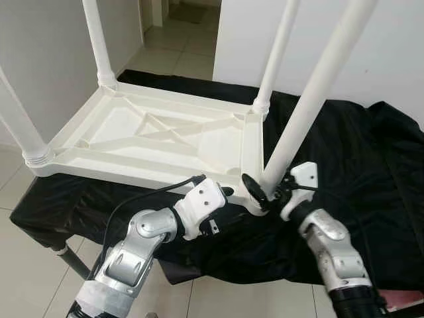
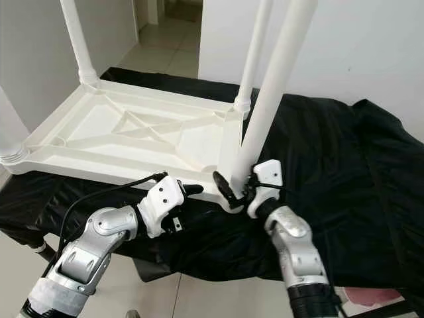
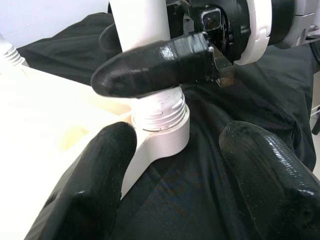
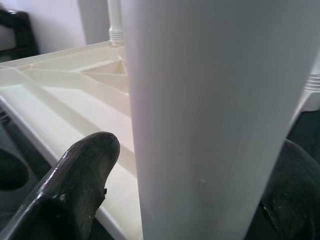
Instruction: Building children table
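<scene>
1. While it lies upside down on the black cloth [image 1: 344, 152], the white plastic tabletop [image 1: 159, 136] shows its ribbed underside with a cross brace in the middle. The cloth covers a low surface, and beyond it are a white wall [image 1: 371, 53] and a tiled floor [image 1: 179, 46].
2. Three legs stand upright in their corner sockets: the far left leg [image 1: 98, 40], the far right leg [image 1: 278, 50] and the near left leg [image 1: 16, 119].
3. The fourth leg [image 1: 318, 86] is at the near right corner and leans, tilted to the right at its top. Its threaded lower end sits in the corner socket [image 3: 162, 127], as the left wrist view shows.
4. The right end effector [image 1: 267, 187] is open around the lower part of this fourth leg, with one black finger on each side of the tube; in the right wrist view the leg is between the two fingers [image 4: 80, 175].
5. The left end effector [image 1: 222, 193] is released, its fingers [image 3: 95, 185] spread apart. It is just beside the near right corner of the tabletop, near the socket, and holds nothing.
</scene>
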You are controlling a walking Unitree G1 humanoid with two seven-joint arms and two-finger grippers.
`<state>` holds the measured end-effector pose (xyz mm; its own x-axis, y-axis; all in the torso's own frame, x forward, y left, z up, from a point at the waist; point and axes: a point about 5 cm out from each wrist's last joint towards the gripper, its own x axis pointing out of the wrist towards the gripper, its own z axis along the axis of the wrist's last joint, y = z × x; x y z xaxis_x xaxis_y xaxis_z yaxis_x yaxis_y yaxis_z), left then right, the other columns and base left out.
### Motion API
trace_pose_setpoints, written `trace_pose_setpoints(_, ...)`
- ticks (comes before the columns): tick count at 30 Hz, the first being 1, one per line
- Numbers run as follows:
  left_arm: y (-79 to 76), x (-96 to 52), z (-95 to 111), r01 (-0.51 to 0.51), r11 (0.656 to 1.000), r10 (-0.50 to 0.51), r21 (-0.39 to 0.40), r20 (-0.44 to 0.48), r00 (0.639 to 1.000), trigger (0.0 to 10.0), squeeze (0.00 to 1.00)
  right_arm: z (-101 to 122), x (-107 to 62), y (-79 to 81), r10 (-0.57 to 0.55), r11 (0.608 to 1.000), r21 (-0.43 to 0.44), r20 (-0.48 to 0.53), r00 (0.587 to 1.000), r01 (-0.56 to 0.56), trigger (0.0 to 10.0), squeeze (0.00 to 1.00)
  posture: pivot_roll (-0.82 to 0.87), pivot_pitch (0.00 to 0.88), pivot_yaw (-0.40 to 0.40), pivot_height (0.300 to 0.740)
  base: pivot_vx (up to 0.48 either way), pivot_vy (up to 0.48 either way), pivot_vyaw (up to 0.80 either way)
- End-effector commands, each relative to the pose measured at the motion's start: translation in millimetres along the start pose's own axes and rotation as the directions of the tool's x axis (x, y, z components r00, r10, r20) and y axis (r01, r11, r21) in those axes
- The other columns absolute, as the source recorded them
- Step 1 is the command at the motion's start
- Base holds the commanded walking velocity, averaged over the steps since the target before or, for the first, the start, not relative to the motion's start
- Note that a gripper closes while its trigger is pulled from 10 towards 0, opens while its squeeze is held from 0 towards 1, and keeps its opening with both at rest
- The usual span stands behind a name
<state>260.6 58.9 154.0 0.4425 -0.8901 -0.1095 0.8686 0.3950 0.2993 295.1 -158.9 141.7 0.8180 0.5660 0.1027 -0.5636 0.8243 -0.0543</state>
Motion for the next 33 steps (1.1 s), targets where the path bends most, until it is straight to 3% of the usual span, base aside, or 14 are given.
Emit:
trace_pose_setpoints(1, 2.8, 1.5, -1, -0.038, 0.999, 0.038, 0.001, -0.005, 0.999, 10.0, 0.0, -4, -0.9, -3.7, 0.025, 1.0, 0.008, -0.016, 1.0, -0.025, 10.0, 0.0, 0.02, 0.012, -0.042, 0.74, 0.0, 0.0, 0.0)
trace_pose_setpoints(3, 4.0, 0.8, 0, -0.043, 0.999, 0.043, 0.001, -0.003, 0.999, 10.0, 0.0, -7, 6.6, -9.3, 0.111, 0.994, -0.001, -0.047, 0.993, -0.111, 10.0, 0.0, 0.03, 0.014, -0.036, 0.74, 0.0, 0.0, 0.0)
trace_pose_setpoints(12, 4.9, 0.0, 1, -0.044, 0.999, 0.044, 0.002, -0.004, 0.999, 10.0, 0.0, -10, 14.8, -11.7, 0.198, 0.98, 0.006, -0.073, 0.978, -0.198, 10.0, 0.0, 0.04, 0.017, -0.035, 0.74, 0.0, 0.0, 0.0)
trace_pose_setpoints(13, 4.7, -0.7, 0, -0.046, 0.999, 0.046, 0.002, -0.005, 0.999, 10.0, 0.0, -12, 17.0, -13.6, 0.2, 0.98, 0.004, -0.082, 0.976, -0.2, 6.2, 0.0, 0.04, 0.019, -0.037, 0.74, 0.0, 0.0, 0.0)
trace_pose_setpoints(14, 4.7, -0.7, 0, -0.046, 0.999, 0.046, 0.002, -0.005, 0.999, 10.0, 0.0, -12, 17.0, -13.6, 0.2, 0.98, 0.004, -0.082, 0.976, -0.2, 6.2, 0.0, 0.04, 0.019, -0.037, 0.74, 0.0, 0.0, 0.0)
trace_pose_setpoints(15, 4.8, -1.1, 0, -0.048, 0.999, 0.048, 0.002, -0.006, 0.999, 10.0, 0.0, -14, 19.2, -14.8, 0.201, 0.979, 0.005, -0.087, 0.976, -0.202, 5.3, 0.0, 0.04, 0.02, -0.036, 0.74, 0.0, 0.0, 0.0)
trace_pose_setpoints(18, 4.8, -1.2, 1, -0.053, 0.999, 0.053, 0.002, -0.006, 0.999, 10.0, 0.0, -17, 22.2, -15.8, 0.214, 0.977, 0.013, -0.094, 0.972, -0.214, 6.5, 0.0, 0.05, 0.019, -0.037, 0.74, 0.0, 0.0, 0.0)
trace_pose_setpoints(20, 4.8, -1.2, 1, -0.053, 0.999, 0.053, 0.002, -0.006, 0.999, 10.0, 0.0, -17, 22.2, -15.8, 0.214, 0.977, 0.013, -0.094, 0.972, -0.214, 6.5, 0.0, 0.05, 0.019, -0.037, 0.74, 0.0, 0.0, 0.0)
trace_pose_setpoints(21, 4.7, -1.2, 1, -0.055, 0.998, 0.055, 0.002, -0.005, 0.998, 10.0, 0.0, -19, 23.1, -16.6, 0.223, 0.975, 0.016, -0.097, 0.97, -0.223, 5.1, 0.0, 0.05, 0.018, -0.035, 0.74, 0.0, 0.0, 0.0)
trace_pose_setpoints(22, 4.7, -1.2, 1, -0.055, 0.998, 0.055, 0.002, -0.005, 0.998, 10.0, 0.0, -19, 23.1, -16.6, 0.223, 0.975, 0.016, -0.097, 0.97, -0.223, 5.1, 0.0, 0.05, 0.018, -0.035, 0.74, 0.0, 0.0, 0.0)
trace_pose_setpoints(23, 4.2, -1.7, 1, -0.056, 0.998, 0.056, 0.0, -0.005, 0.998, 10.0, 0.0, -21, 23.5, -17.8, 0.226, 0.974, 0.017, -0.103, 0.969, -0.226, 1.8, 0.0, 0.05, 0.018, -0.033, 0.74, 0.0, 0.0, 0.0)
trace_pose_setpoints(25, 4.2, -1.7, 1, -0.056, 0.998, 0.056, 0.0, -0.005, 0.998, 10.0, 0.0, -21, 23.5, -17.8, 0.226, 0.974, 0.017, -0.103, 0.969, -0.226, 1.8, 0.0, 0.05, 0.018, -0.033, 0.74, 0.0, 0.0, 0.0)
trace_pose_setpoints(26, 4.0, -2.0, 1, -0.057, 0.998, 0.057, -0.001, -0.006, 0.998, 10.0, 0.0, -23, 23.7, -19.1, 0.228, 0.974, 0.016, -0.107, 0.968, -0.228, 0.0, 0.0, 0.05, 0.019, -0.031, 0.74, 0.0, 0.0, 0.0)
trace_pose_setpoints(33, 4.9, -1.5, 1, -0.057, 0.998, 0.057, -0.002, -0.006, 0.998, 10.0, 0.0, -26, 20.2, -27.2, 0.208, 0.978, 0.012, -0.115, 0.971, -0.208, 0.0, 0.0, 0.04, 0.012, -0.032, 0.74, 0.0, 0.0, 0.0)
